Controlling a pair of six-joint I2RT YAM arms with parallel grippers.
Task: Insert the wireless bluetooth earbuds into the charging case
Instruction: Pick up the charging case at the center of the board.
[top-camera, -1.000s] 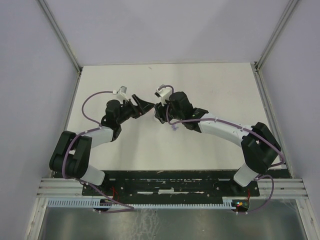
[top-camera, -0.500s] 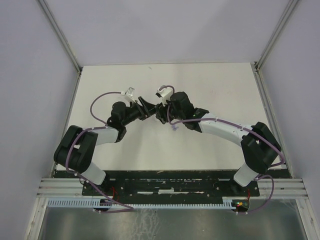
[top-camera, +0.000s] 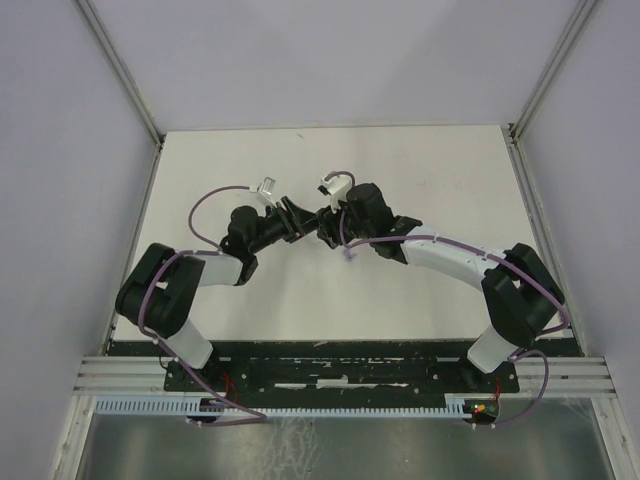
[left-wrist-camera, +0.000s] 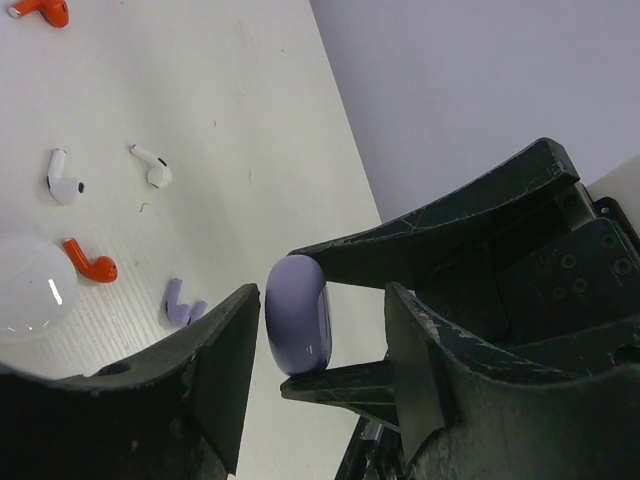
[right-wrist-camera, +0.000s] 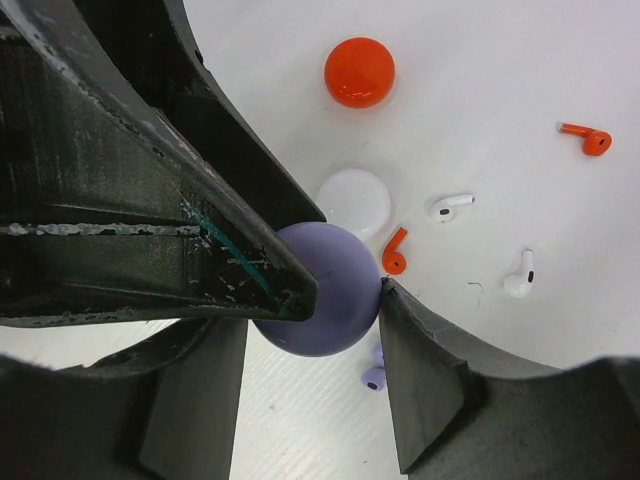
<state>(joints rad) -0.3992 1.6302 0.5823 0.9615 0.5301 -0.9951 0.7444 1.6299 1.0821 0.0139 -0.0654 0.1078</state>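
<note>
Lavender round plastic charging case (right-wrist-camera: 325, 300), held clear of the white worktop (right-wrist-camera: 500, 60), about midway between its left and right edges and somewhat toward the far edge. My right jaws are closed across the case's width, one finger against each side of the rim. My left jaws stand partly open astride the same case. In the left wrist view one finger is just beside one face and there is a clear gap at the other, so nothing is gripped there. The lid appears shut, though the seam is hard to read.

Loose on the worktop below:
- small lavender plastic earbuds (left-wrist-camera: 180, 303), a pair as far as I can tell
- two white stemmed earbuds (left-wrist-camera: 65, 180)
- two red stemmed earbuds (left-wrist-camera: 92, 262)
- a white round case (right-wrist-camera: 352, 200)
- a red round case (right-wrist-camera: 360, 72)

Progress, as I judge it: the case is lifted and held by the right arm only, but no earbud is seated. Left to do: open the lid, then fetch the earbuds and press each into its socket.
</note>
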